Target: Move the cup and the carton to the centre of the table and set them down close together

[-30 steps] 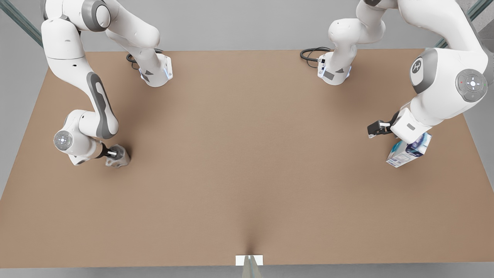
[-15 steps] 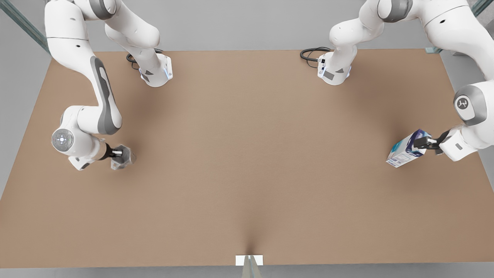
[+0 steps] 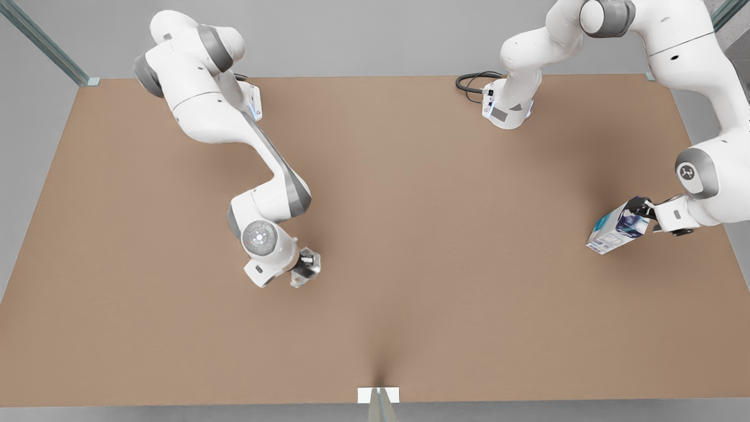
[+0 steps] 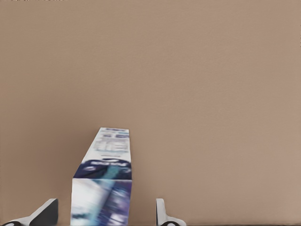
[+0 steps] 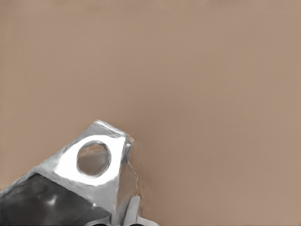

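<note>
Cup (image 3: 307, 266) now nearer table (image 3: 410, 246) centre.

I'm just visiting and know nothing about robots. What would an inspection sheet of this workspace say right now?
Surface: flat tan-brown table, small white tab at its near edge.
Job's things: pale silver faceted cup left of centre in the front view; white, teal and navy carton far towards the front view's right.
Clutter: nothing seen.
Grippers: right hand shut on the cup; left hand open, fingers either side of the carton.
Cables: black cable looped by one arm base.
Surroundings: grey floor, metal frame strut.
</note>
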